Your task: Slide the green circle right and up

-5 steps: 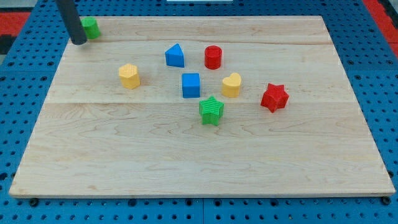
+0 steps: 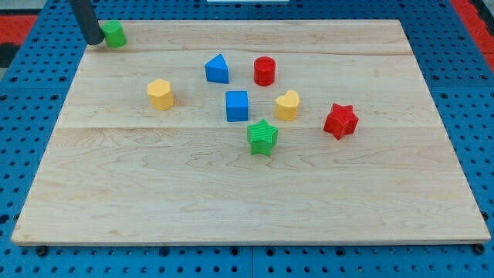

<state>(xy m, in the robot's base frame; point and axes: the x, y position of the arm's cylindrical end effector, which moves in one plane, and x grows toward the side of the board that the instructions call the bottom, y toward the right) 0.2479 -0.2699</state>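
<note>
The green circle (image 2: 115,33) sits at the board's top left corner, partly hidden by my rod. My tip (image 2: 93,41) rests just left of it, touching or nearly touching its left side. The other blocks lie in a cluster near the board's middle: a green star (image 2: 262,137), a blue cube (image 2: 237,105), a blue triangle (image 2: 218,69), a red cylinder (image 2: 265,70), a yellow heart (image 2: 287,105), a red star (image 2: 340,120) and a yellow hexagon (image 2: 160,93).
The wooden board (image 2: 154,201) lies on a blue pegboard surface. The green circle is close to the board's top and left edges.
My tip has moved up a little, from the green circle's lower left to directly left of it. The green circle has barely shifted.
</note>
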